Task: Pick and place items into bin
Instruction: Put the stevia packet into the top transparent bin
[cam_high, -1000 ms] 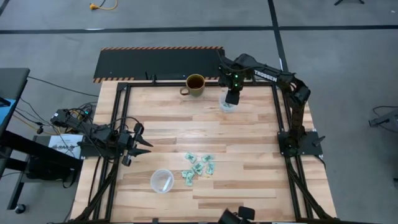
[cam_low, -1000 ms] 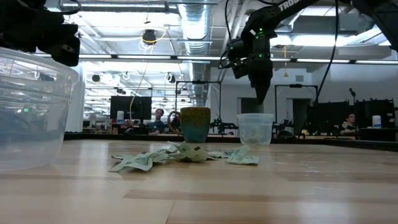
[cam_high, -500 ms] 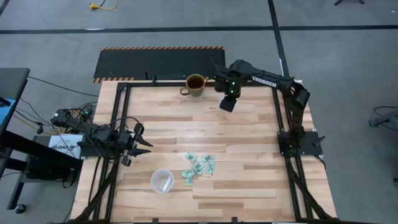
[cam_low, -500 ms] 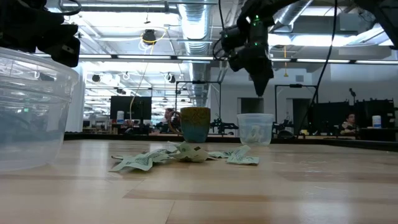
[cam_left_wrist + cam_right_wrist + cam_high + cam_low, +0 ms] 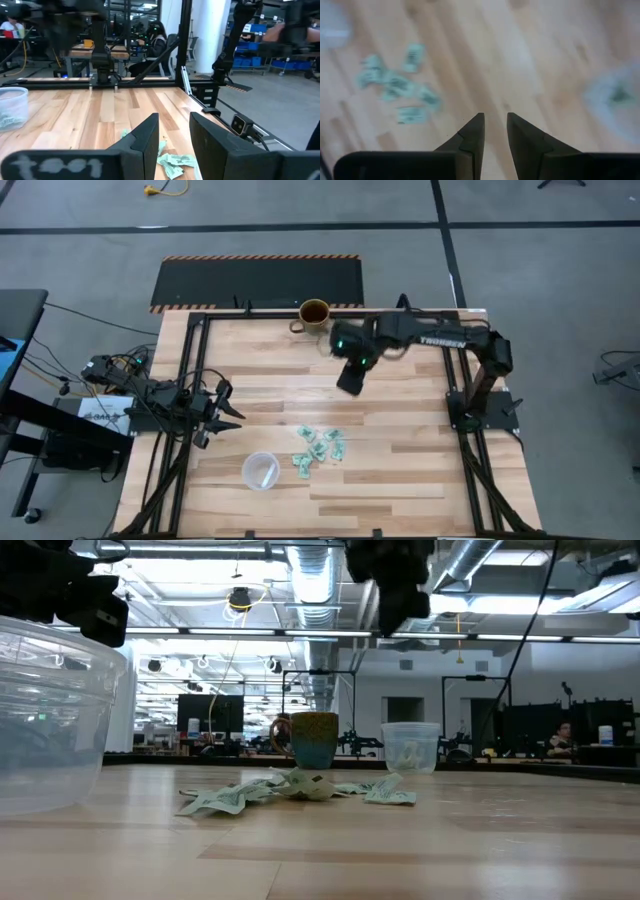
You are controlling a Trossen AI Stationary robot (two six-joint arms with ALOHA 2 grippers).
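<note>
The items (image 5: 320,448) are several small mint-green crinkly wrapped pieces lying in a loose pile on the wooden table, nearer the near edge; the low view shows the pile (image 5: 300,790) flat on the boards. My right gripper (image 5: 346,385) hangs open in the air over the middle of the table, on the far side of the pile, holding nothing. In its wrist view the right gripper (image 5: 495,122) looks down on the blurred pile (image 5: 395,87). My left gripper (image 5: 232,408) waits open at the left edge, and the pieces (image 5: 172,162) show just past its fingers.
A small clear cup (image 5: 411,747) with a few green pieces in it stands toward the far edge, hidden under my right arm in the high view. A yellow-green mug (image 5: 314,315) stands at the far edge. A wider clear tub (image 5: 260,470) sits left of the pile.
My right gripper has left the spot above the small clear cup at the far side. It has risen and swung toward the near-left, toward the pile of items. The items, cup, tub and mug have stayed where they were.
</note>
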